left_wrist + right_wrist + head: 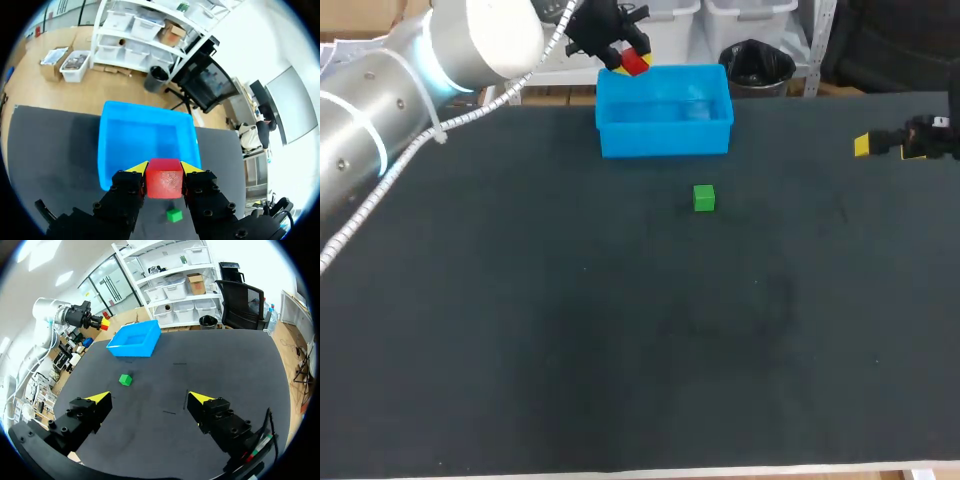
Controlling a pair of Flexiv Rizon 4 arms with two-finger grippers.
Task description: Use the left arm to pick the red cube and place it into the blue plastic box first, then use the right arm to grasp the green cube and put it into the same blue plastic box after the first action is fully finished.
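My left gripper (628,58) is shut on the red cube (633,62), holding it in the air above the far left rim of the blue plastic box (665,135). In the left wrist view the red cube (164,178) sits clamped between the two yellow tips of the left gripper (164,169), with the blue box (107,150) below and ahead. The green cube (704,198) rests on the black table in front of the box, also seen as the green cube (174,215) and the green cube (125,380). My right gripper (149,399) is open and empty, far at the right edge (880,143).
The table (620,340) is covered by a black mat, with the blue box and the green cube on it. The blue box (135,342) stands at the far edge; my left arm (380,110) crosses the far left corner.
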